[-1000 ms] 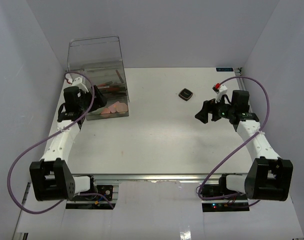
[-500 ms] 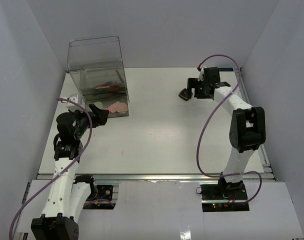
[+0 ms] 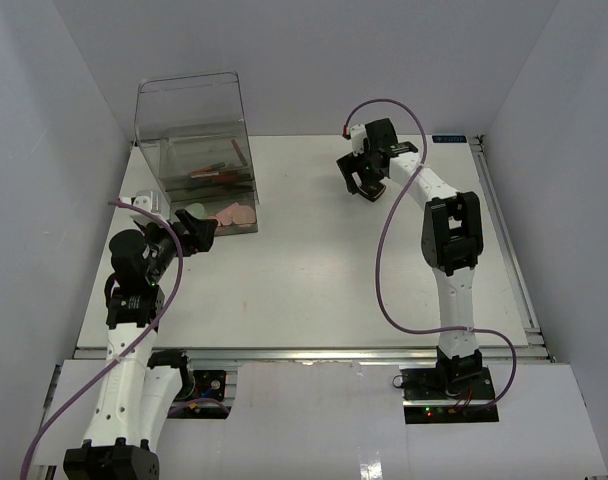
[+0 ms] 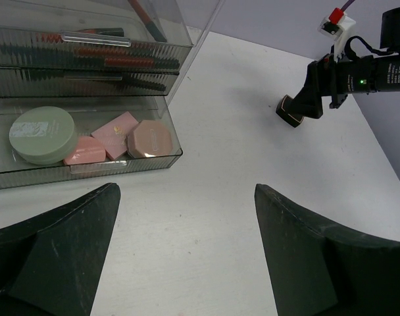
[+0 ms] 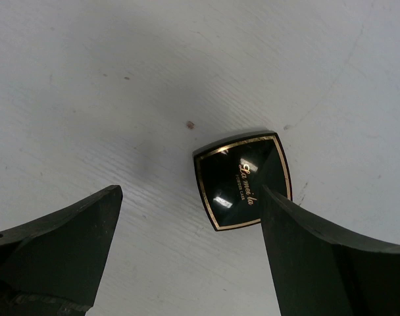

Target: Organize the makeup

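A black square compact (image 5: 243, 191) lies flat on the white table (image 3: 314, 290), toward its far right part and well apart from the rest of the makeup. Its glossy lid has a thin gold border and gold script that seems to read "La mei la"; a smaller line of print beneath it is too fine to make out. The right gripper (image 5: 190, 257) hangs over the compact with its jaws spread wide. The compact sits between the two fingers and closer to one of them, whose tip covers the compact's edge in the right wrist view; whether that finger touches the lid cannot be told. At the far left of the table stands a clear drawer box (image 3: 194, 150). Its bottom drawer (image 4: 88, 168) is pulled out toward the arms and holds a pale green round jar (image 4: 42, 135) with a whitish, unreadable patch on its lid. Beside the jar are three pink compacts (image 4: 118, 133) packed close together, the one farthest from the jar with cut corners. No writing on the pink lids can be read. The ribbed drawers above hold slim red and black sticks (image 4: 108, 49) lying lengthwise, and more sticks lean in the box's open top. The left gripper (image 4: 187, 263) is just in front of the pulled-out drawer, with its jaws wide apart and nothing between them.
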Robot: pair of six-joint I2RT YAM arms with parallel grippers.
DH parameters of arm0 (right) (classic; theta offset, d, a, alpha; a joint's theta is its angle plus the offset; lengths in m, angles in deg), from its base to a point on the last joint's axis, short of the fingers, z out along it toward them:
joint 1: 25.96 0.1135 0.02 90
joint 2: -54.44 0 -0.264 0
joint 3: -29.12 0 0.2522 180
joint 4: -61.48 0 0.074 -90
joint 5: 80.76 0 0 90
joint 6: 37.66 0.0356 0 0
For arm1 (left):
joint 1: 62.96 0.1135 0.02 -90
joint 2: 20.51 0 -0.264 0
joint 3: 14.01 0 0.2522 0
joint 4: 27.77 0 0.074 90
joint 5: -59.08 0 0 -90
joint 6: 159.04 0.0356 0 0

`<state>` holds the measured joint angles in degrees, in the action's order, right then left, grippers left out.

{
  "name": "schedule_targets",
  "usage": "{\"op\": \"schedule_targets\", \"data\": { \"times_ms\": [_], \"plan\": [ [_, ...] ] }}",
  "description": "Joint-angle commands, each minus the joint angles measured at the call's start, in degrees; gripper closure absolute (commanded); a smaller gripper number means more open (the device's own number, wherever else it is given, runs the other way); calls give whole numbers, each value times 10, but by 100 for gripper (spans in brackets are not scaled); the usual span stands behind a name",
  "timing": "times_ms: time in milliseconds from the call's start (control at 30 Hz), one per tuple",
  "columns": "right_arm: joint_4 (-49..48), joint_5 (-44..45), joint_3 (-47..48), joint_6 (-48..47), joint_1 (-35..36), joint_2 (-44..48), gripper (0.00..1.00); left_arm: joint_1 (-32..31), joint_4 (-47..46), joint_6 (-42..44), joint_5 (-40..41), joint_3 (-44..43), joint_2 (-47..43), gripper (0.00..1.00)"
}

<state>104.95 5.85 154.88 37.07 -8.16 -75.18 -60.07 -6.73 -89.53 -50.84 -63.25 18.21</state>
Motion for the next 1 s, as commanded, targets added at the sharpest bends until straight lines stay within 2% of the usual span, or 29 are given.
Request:
{"op": "schedule_targets", "data": {
  "times_ms": [0,267,633,967],
  "plan": [
    [71,-16,53,-212,-2,4,10,2,-7,-1,-10,1,-6,6],
    [91,25,47,-305,-4,-29,10,2,-8,-1,-8,2,-3,6],
    [94,25,101,-315,-16,-82,10,2,-7,0,-4,2,-2,6],
    [102,-9,130,-313,-38,-116,9,1,-7,1,-3,2,-2,6]
  ]
}}
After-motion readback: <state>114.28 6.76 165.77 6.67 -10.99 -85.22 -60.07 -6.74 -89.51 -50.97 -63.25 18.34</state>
